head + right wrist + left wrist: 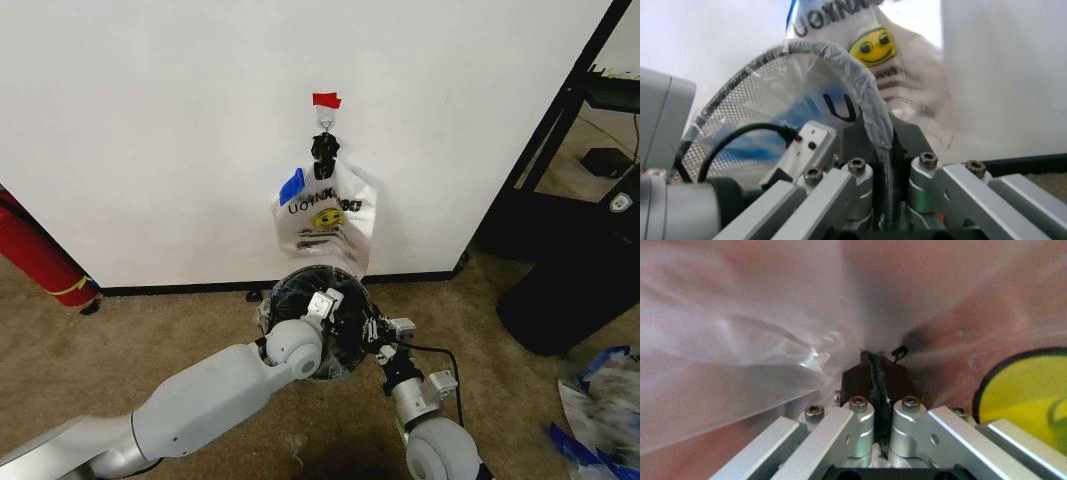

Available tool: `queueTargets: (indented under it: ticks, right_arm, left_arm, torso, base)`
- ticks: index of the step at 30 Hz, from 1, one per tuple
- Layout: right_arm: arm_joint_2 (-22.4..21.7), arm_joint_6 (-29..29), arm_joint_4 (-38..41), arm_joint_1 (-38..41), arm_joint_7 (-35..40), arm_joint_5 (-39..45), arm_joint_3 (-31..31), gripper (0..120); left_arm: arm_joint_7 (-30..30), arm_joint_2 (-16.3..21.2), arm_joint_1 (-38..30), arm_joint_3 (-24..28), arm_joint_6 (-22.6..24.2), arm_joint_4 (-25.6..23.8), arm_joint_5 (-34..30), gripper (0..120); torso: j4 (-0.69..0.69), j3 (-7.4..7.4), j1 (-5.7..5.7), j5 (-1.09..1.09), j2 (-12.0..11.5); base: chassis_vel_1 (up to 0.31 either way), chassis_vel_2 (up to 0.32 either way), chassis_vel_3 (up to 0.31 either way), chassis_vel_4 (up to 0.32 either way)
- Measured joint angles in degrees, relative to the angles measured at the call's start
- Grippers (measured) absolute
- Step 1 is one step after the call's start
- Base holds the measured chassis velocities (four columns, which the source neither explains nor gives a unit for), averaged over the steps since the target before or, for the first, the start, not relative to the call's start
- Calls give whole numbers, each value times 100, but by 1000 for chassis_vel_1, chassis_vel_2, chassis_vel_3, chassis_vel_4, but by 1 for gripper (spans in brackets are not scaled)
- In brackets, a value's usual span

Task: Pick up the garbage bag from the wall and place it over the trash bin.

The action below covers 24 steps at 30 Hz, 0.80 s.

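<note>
Hidden: my arms are covering part of the small round black mesh trash bin below the white wall.
Left gripper: I am pinching what seems to be the crinkly clear plastic garbage bag.
Right gripper: I am clamping film-covered bin rim.

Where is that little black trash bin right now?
In the head view the trash bin sits on the carpet at the foot of the wall, under the hanging smiley-face bag, with the left gripper inside its mouth and the right gripper at its rim.
</note>
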Motion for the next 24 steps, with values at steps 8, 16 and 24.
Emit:
queueTargets:
  ticks: [8,16,24]
  right_arm:
    - [-1,-27,-14,13,38,98,31,1]
    - [-51,-29,-70,49,65,126,81,1]
    - [-14,-36,-45,50,69,140,46,1]
  left_arm:
    - [4,222,119,-81,-28,-345,-94,0]
    - [25,734,154,-249,-5,-1080,-431,0]
    - [16,628,311,-324,-602,-875,-175,0]
  torso:
    - [0,0,0,-1,0]
    - [1,0,0,-1,0]
    - [0,0,0,-1,0]
  base:
    - [0,0,0,0]
    - [0,0,0,0]
    - [0,0,0,0]
